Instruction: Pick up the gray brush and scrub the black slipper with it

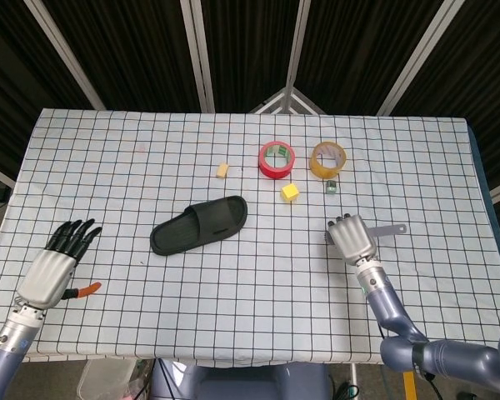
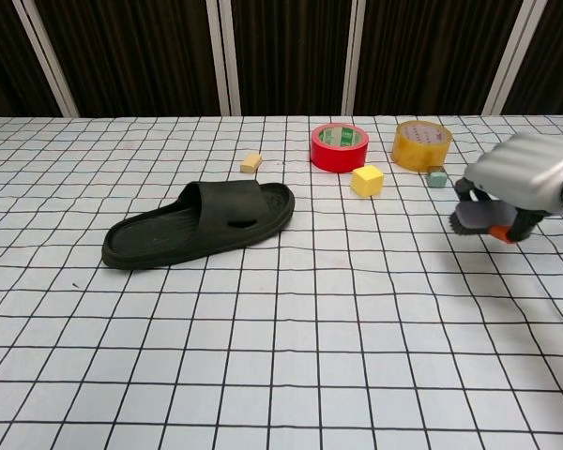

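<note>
The black slipper (image 1: 201, 226) lies on the checked tablecloth left of centre, also seen in the chest view as the slipper (image 2: 199, 224), with no hand touching it. My right hand (image 1: 351, 240) is far to its right and grips the gray brush (image 1: 388, 228), whose handle sticks out to the right. In the chest view the right hand (image 2: 525, 184) holds the brush head (image 2: 473, 217) just above the cloth. My left hand (image 1: 56, 265) hovers at the table's near left, fingers spread and holding nothing. It does not show in the chest view.
A red tape roll (image 1: 277, 159) and a yellow tape roll (image 1: 328, 159) stand at the back. A yellow cube (image 1: 290, 192), a small tan block (image 1: 222, 171) and a small grey-green block (image 1: 331, 187) lie near them.
</note>
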